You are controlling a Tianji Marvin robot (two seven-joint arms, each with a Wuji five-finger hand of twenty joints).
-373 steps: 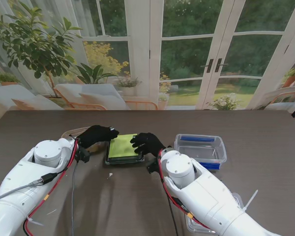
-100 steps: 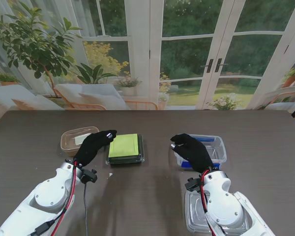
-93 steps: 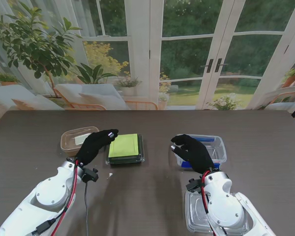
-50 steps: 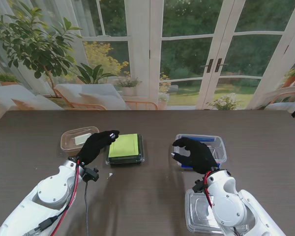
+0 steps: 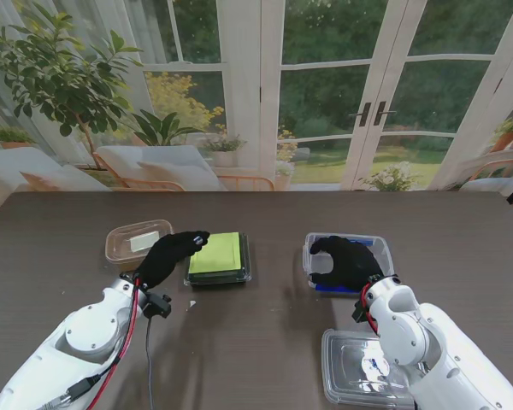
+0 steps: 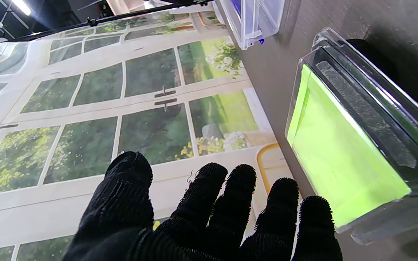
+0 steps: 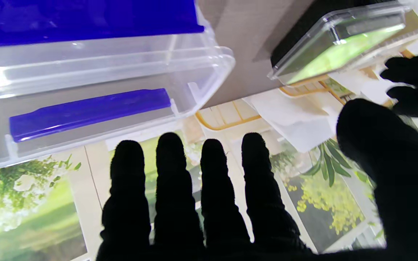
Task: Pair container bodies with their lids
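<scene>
On the far left of the dark table (image 5: 265,333) lies a small clear container (image 5: 137,242) with a pale item inside; whether it is a body or a lid cannot be told.

Just right of it, the left hand (image 5: 169,254) hovers with fingers (image 6: 230,203) spread and slightly curled, holding nothing. Its fingertips sit at the left edge of the green-topped container (image 5: 218,258), a dark tray under a clear cover. Contact cannot be confirmed. This unit appears already paired.

Right of centre, the right hand (image 5: 346,260) is over the near left corner of the blue-clipped clear box (image 5: 363,248). The wrist view shows its fingers (image 7: 172,188) extended side by side, thumb apart, gripping nothing, just short of the box's rim.

Nearest to me on the right, a flat clear lid (image 5: 359,376) lies well apart from the box, partly under the right forearm.

Assessment: the box and lid are judged to be thin moulded plastic, light, fairly stiff at the rims but flexible in the panels, and smooth enough to slip in a gloved grasp. Recommended hold is across the rim or a corner, thumb opposite fingers, not on the walls. The lid is flat on the table, so lifting an edge first is advisable.
</scene>
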